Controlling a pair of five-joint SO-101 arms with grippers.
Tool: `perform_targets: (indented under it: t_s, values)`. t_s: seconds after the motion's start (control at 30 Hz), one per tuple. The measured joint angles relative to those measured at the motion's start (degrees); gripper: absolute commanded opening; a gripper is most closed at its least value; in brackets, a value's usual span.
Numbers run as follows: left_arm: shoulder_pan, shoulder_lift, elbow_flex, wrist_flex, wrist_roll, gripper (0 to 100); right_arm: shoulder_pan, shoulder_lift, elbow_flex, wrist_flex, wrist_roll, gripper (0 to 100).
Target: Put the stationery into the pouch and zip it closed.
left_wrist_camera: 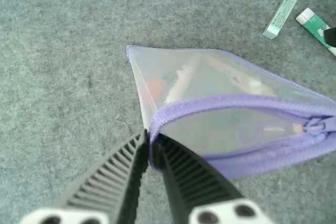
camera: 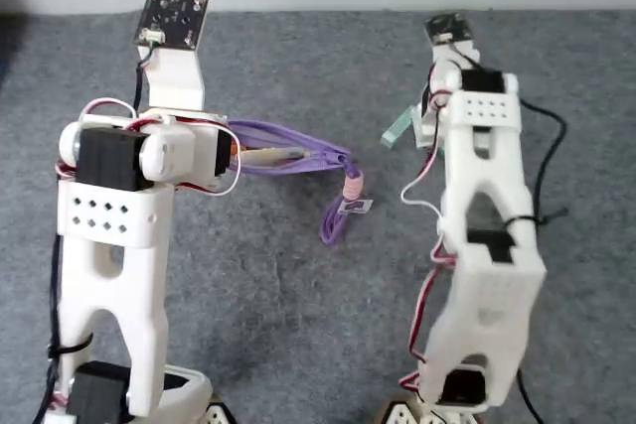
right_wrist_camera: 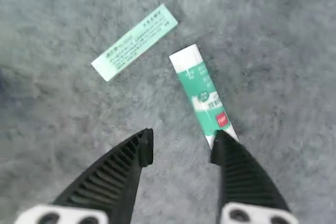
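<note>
The left arm (camera: 109, 215) is stretched forward from the near edge of the bench (camera: 278, 325), with its wrist turned inward toward the middle; the left jaws are clenched on the purple zip edge at one end of the pouch (left_wrist_camera: 226, 114); the pouch is held between the two arms, in the far half of the bench; its zip tapes are seen parted from the clamped end to the slider (left_wrist_camera: 315, 126), and items are visible through its clear wall. The right arm (camera: 487, 215) is extended toward the far edge; the right jaws are released and partly open; one tip is set at the red-marked end of a green-and-white stick (right_wrist_camera: 202, 95); a pale green slip (right_wrist_camera: 134, 42) is laid just beyond it, apart.
</note>
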Motion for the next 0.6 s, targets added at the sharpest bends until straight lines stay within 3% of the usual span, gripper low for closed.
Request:
perform_targets:
  t_s: [0.27,0.5,0.6]
  values:
    - [0.00,0.00,0.00,0.00,0.00,1,0.00,19.69,-27.08,10.64,2.20,26.8]
    - [0.00,0.00,0.00,0.00,0.00,1,0.18,32.79,-40.62,14.42,2.46,6.2]
    - [0.00,0.00,0.00,0.00,0.00,1,0.00,35.78,-45.63,14.51,2.46,3.2]
